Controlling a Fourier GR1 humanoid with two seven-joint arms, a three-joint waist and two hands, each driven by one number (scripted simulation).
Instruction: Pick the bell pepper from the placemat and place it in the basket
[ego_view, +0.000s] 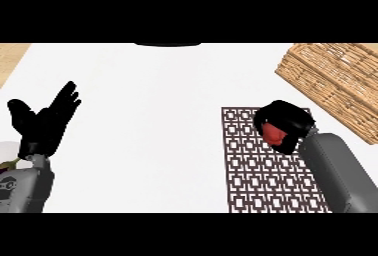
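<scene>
Two grey arms come in from the bottom edge, the left arm (26, 187) and the right arm (336, 170). The right robot hand (286, 119) is curled round the red pepper (275, 134) (only a bit of red peeks out). It is over the top part of the dark mat (266, 185) on the white desk (148, 110). I cannot tell if the pepper touches the mat. The basket (336, 75) sits near, at the top right. The left robot hand (40, 127) rests at the left edge, wide, fingers up.

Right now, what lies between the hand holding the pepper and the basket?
Head view: only bare white counter between the basket and the right hand gripping the bell pepper.
</scene>
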